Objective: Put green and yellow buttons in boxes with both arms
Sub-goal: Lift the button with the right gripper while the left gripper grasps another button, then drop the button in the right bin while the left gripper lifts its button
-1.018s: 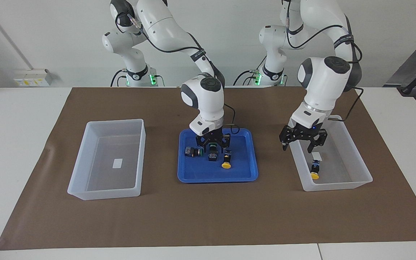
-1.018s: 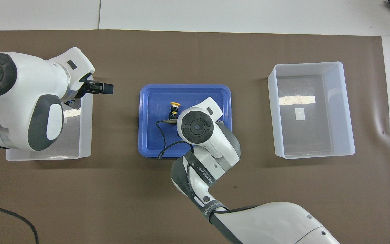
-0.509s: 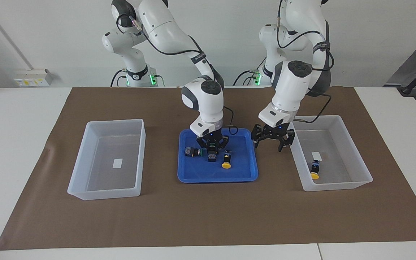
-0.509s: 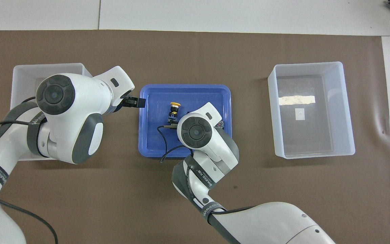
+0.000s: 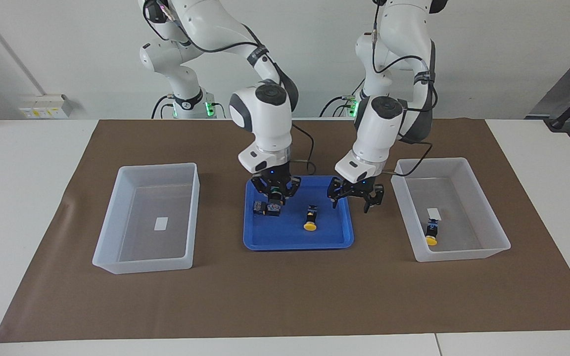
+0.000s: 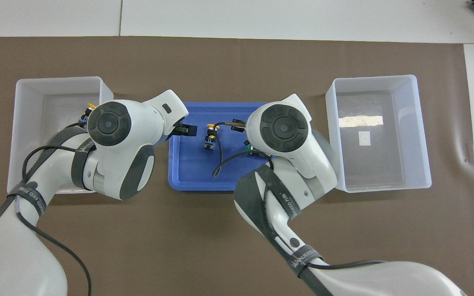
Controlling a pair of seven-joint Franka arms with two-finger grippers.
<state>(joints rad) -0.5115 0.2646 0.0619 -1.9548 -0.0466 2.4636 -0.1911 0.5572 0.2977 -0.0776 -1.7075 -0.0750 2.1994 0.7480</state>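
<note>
Whole task: by my reading about a quarter done. One of four buttons lies in a box, one is in a claw, and two wait in the tray.
Table (image 5: 27, 198): carries a brown mat (image 5: 285, 296) with both boxes and the tray on it.
Empty box (image 5: 146, 264): toward the right arm's end of the table, well apart from the right claw. Only its white sticker shows inside, and I judge it the likely home for the green pair.
Filled box (image 5: 463, 253): just beside the left claw, toward the left arm's end. It holds one button.
Blue tray (image 5: 295, 242): under both claws, between the boxes.
Right claw (image 5: 275, 192): over the tray, pinching the held green button (image 5: 276, 198). The button seems lifted off the tray floor, though I cannot be sure.
Left claw (image 5: 350, 200): fingers spread and holding nothing, over the tray edge next to the filled box.
Second green button (image 5: 261, 207): on its side in the tray, just below the right claw.
Tray yellow button (image 5: 310, 218): lying in the tray between the two claws, touched by neither. It is probably the left claw's next pick.
Boxed yellow button (image 5: 431, 233): on the filled box's floor beside the sticker, near the left claw.
</note>
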